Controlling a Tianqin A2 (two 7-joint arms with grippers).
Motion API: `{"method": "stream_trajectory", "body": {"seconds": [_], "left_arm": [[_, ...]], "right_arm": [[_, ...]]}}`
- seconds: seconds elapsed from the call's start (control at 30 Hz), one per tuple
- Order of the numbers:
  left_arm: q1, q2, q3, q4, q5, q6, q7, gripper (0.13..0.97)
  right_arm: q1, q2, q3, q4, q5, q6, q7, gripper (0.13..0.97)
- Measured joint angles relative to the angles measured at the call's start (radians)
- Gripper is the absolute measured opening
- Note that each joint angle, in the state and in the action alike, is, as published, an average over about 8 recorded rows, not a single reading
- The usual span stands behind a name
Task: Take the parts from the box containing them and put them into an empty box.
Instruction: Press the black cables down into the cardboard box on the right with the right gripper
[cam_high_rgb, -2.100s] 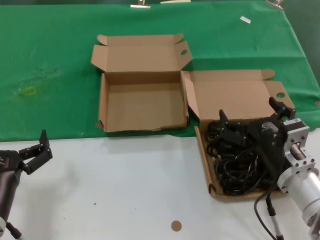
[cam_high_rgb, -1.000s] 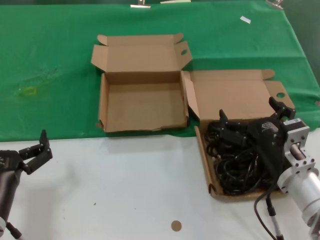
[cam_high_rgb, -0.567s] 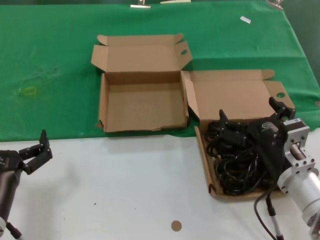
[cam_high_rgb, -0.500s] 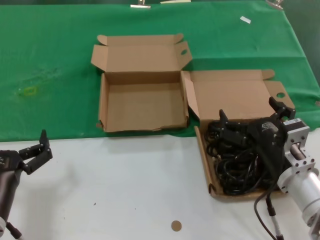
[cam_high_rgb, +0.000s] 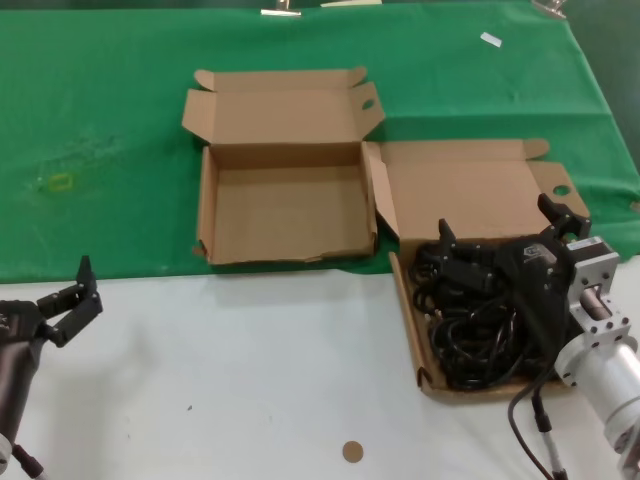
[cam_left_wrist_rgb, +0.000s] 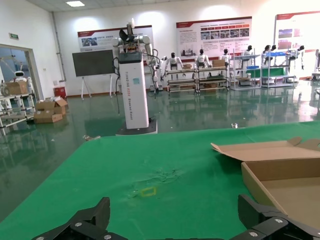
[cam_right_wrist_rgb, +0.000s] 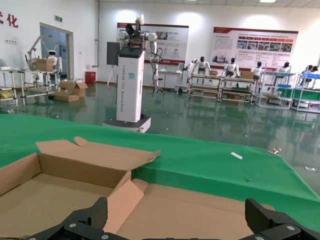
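Note:
The box containing the parts (cam_high_rgb: 470, 190) lies at the right, lid open, with a small round hole in its side flap. A tangle of black cables (cam_high_rgb: 480, 335) fills its tray. My right gripper (cam_high_rgb: 500, 232) is open and hovers just over the far part of the cables, holding nothing; in the right wrist view (cam_right_wrist_rgb: 177, 222) its jaws stand wide over the lid (cam_right_wrist_rgb: 200, 210). The empty box (cam_high_rgb: 285, 210) lies open to the left of it, with an oval flap hole. My left gripper (cam_high_rgb: 68, 300) is open and empty at the near left over the white table.
A green cloth (cam_high_rgb: 100, 120) covers the far half of the table; the near half is white (cam_high_rgb: 250, 380). A small brown disc (cam_high_rgb: 352, 452) lies near the front edge. A yellow mark (cam_high_rgb: 60, 182) sits on the cloth at far left. The empty box's corner shows in the left wrist view (cam_left_wrist_rgb: 280, 170).
My left gripper has shifted very slightly. The right gripper, the boxes and the cables have not moved.

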Motion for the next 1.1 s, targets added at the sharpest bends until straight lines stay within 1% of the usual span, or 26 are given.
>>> {"method": "stream_trajectory", "body": {"seconds": [0.23, 0.27, 0.4, 0.53, 0.67, 0.93, 0.97, 1.1], "left_arm": [[0.000, 0.000, 0.000, 0.000, 0.000, 0.000, 0.000, 0.840], [0.000, 0.000, 0.000, 0.000, 0.000, 0.000, 0.000, 0.840], [0.000, 0.000, 0.000, 0.000, 0.000, 0.000, 0.000, 0.755], [0.000, 0.000, 0.000, 0.000, 0.000, 0.000, 0.000, 0.669], [0.000, 0.000, 0.000, 0.000, 0.000, 0.000, 0.000, 0.669], [0.000, 0.000, 0.000, 0.000, 0.000, 0.000, 0.000, 0.443], [0.000, 0.000, 0.000, 0.000, 0.000, 0.000, 0.000, 0.443], [0.000, 0.000, 0.000, 0.000, 0.000, 0.000, 0.000, 0.357]], "right_arm": [[-0.005, 0.013, -0.009, 0.002, 0.005, 0.004, 0.008, 0.966], [-0.006, 0.016, -0.011, 0.003, 0.006, 0.004, 0.010, 0.966], [-0.009, 0.039, -0.027, 0.009, 0.015, 0.008, 0.021, 0.966], [-0.009, 0.089, -0.064, 0.021, 0.036, 0.020, 0.040, 0.966], [-0.002, 0.163, -0.120, 0.038, 0.070, 0.041, 0.056, 0.966], [0.044, 0.373, -0.283, 0.073, 0.177, 0.092, 0.058, 0.966], [0.053, 0.400, -0.304, 0.075, 0.189, 0.093, 0.058, 0.966], [0.090, 0.505, -0.379, 0.080, 0.215, 0.070, 0.072, 0.966]]}}
